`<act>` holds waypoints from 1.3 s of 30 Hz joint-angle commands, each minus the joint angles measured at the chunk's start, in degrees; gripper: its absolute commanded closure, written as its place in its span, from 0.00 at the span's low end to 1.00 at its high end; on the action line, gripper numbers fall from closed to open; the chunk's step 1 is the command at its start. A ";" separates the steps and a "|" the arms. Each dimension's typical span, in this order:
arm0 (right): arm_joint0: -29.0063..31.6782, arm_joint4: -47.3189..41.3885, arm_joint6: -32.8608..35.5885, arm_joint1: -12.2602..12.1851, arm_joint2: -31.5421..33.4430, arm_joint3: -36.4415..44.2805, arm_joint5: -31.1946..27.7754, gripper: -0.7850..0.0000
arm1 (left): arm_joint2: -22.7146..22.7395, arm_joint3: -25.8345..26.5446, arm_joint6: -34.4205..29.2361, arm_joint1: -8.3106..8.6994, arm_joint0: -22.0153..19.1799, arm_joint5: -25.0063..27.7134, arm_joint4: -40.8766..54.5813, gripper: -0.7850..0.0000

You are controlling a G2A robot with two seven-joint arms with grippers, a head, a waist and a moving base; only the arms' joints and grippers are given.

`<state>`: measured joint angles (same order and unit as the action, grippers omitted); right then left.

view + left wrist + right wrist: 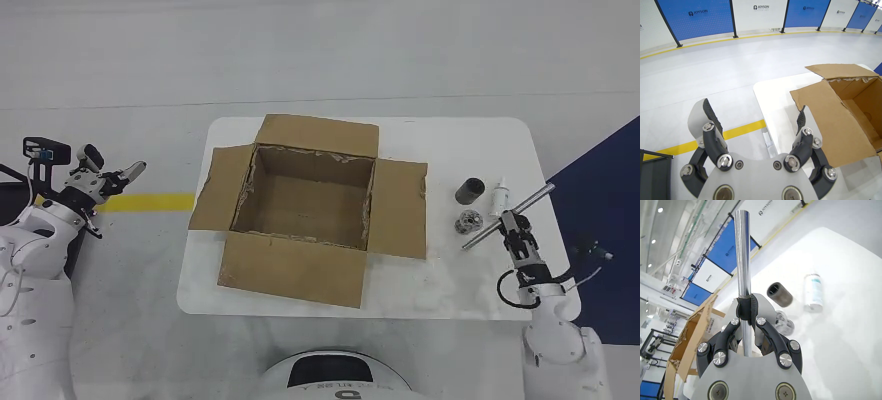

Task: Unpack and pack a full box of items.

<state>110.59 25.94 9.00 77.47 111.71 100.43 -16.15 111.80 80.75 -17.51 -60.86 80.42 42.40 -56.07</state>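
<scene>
right gripper (747, 307) clamps rod (742, 247) (left gripper (754, 103) wide open nr box (829, 132))

The brown cardboard box (295, 268) sits open mid-desk (470, 290), its 4 flaps spread and its inside empty. To its right, close together, rest a dark cylinder (469, 190), a small white bottle (500, 196) and a flanged metal part (467, 221). Beside them a shiny steel rod (533, 199) slants, clamped in the right gripper's (511, 225) fingers.

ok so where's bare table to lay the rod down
Bare: the table's far right corner beyond the white bottle, and the near strip beside the box's front flap. Crowded: right of the box, where dark cylinder, bottle and flanged part sit.
</scene>
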 commanded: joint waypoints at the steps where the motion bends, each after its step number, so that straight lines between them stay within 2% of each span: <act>1: -1.50 -1.16 1.43 0.00 -0.52 -2.08 3.73 1.00 | 0.00 0.00 0.00 0.00 0.00 0.00 0.00 0.00; 7: -4.33 -4.63 3.35 -0.18 -0.01 -7.83 6.83 1.00 | 0.00 0.00 0.00 0.00 0.00 0.00 0.00 0.00; 13: -5.54 -6.82 5.78 -0.38 1.43 -10.31 14.31 1.00 | 0.00 0.00 0.00 0.00 0.00 0.00 0.00 0.00; 22: -7.10 -10.70 10.50 -0.92 2.74 -14.84 12.60 1.00 | 0.00 0.00 0.00 0.00 0.00 0.00 0.00 0.00; 39: -8.66 -9.76 12.30 -1.66 2.23 -16.31 12.56 1.00 | 0.00 0.00 0.00 0.00 0.00 0.00 0.00 0.00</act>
<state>101.66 16.32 21.63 75.83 113.80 83.69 -3.06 111.80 80.75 -17.51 -60.86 80.42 42.40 -56.07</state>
